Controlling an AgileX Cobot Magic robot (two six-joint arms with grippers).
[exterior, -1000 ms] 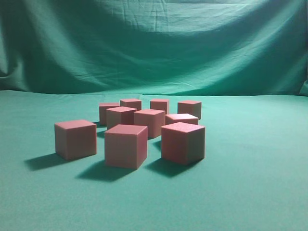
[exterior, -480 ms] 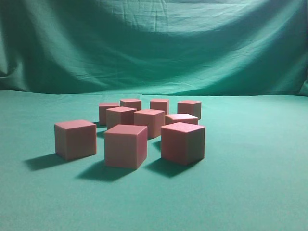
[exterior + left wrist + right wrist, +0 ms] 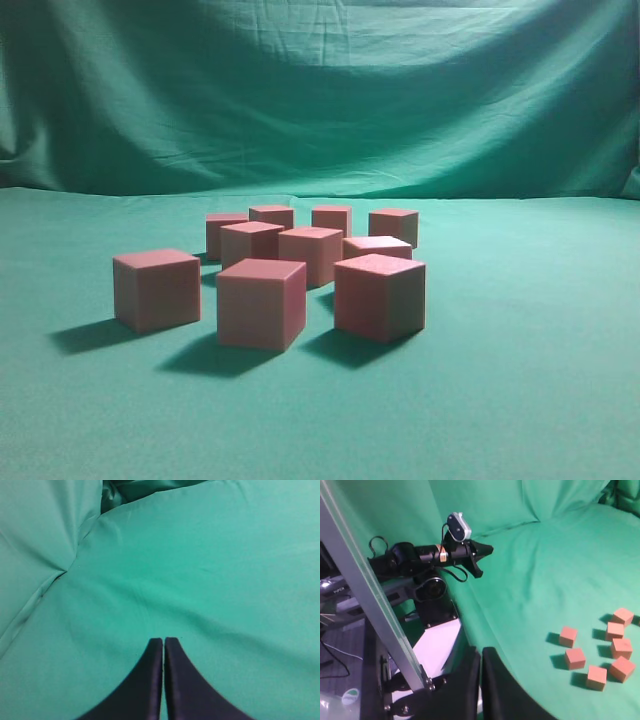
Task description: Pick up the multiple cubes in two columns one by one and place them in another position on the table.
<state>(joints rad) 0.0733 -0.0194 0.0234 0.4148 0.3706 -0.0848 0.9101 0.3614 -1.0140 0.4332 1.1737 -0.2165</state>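
Several pinkish-red cubes [image 3: 262,302] stand grouped on the teal-green table [image 3: 520,400] in the exterior view, the nearest ones at the front, smaller ones behind. Neither gripper shows in that view. In the left wrist view my left gripper [image 3: 163,641] is shut and empty above bare table cloth [image 3: 225,580], with no cube in sight. In the right wrist view my right gripper [image 3: 481,651] is shut and empty at the table's edge, far from several cubes [image 3: 575,658] at the lower right.
The wrinkled green backdrop [image 3: 320,90] hangs behind the table. In the right wrist view the other arm [image 3: 435,555] with its camera reaches over the table's edge, and a metal frame post [image 3: 365,595] and the robot base [image 3: 432,640] stand at the left.
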